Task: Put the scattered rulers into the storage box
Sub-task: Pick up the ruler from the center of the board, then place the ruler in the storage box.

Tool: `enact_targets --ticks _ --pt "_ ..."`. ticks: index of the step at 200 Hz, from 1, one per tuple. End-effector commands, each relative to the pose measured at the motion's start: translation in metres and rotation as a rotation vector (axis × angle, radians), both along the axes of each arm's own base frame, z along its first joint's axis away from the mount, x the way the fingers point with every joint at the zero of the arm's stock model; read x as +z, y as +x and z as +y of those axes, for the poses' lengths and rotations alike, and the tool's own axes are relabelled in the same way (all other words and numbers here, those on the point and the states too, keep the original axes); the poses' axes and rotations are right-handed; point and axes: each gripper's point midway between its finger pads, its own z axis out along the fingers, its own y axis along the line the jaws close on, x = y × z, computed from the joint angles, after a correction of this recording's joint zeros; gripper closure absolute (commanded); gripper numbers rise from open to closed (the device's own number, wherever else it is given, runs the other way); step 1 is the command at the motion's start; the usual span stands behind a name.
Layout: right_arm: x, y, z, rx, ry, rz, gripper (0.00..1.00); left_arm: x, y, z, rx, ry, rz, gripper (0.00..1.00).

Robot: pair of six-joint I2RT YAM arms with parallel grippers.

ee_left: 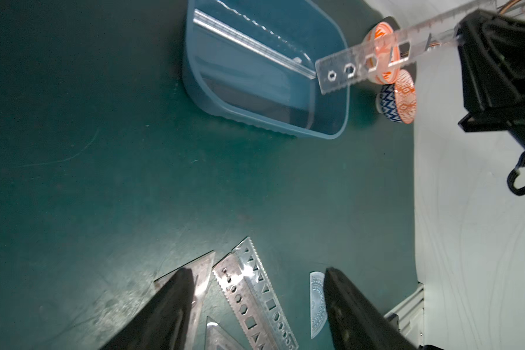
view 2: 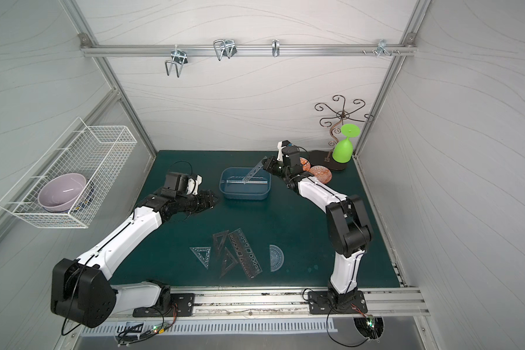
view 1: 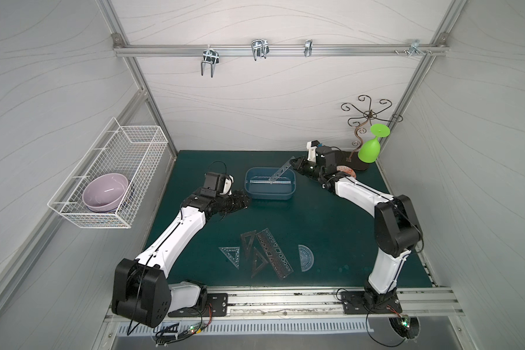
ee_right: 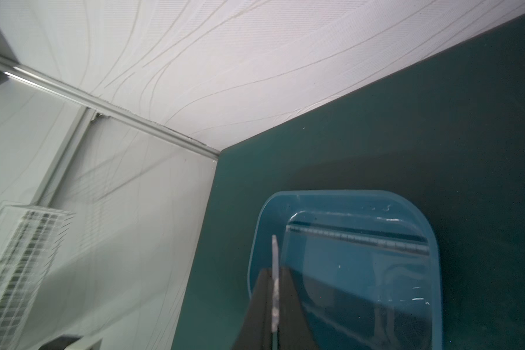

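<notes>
1. Wear smooth white shells on the left arm [view 1: 185,230] and right arm [view 1: 358,189], broken by chunky black joints.
2. Trail thin black cables [view 1: 164,242] along the links.
3. Bolt to black base plates [view 1: 350,304], screw heads showing.

Right gripper [ee_right: 275,271]: lower centre of the frame, dark fingers closed on a clear ruler [ee_right: 274,251] seen edge-on, over the near end of the box.
Storage box [ee_right: 346,194]: blue, lower right, a clear straightedge [ee_right: 358,239] lying inside.
Green mat [ee_right: 406,121]: right half.
White wire basket [ee_right: 22,257]: lower left, blurred.
Aluminium strut [ee_right: 103,106]: upper left, against the white wall [ee_right: 194,45].
</notes>
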Motion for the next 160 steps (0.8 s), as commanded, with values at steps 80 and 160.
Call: enact_targets --ticks 80,160 --pt "-0.046 0.030 0.079 0.022 -0.034 -0.049 1.00 -0.013 0.001 0.005 -0.004 0.052 0.036 0.27" --pt "-0.089 0.021 0.100 0.059 -0.064 0.013 0.92 -0.016 0.002 0.005 -0.006 0.042 0.051 0.27"
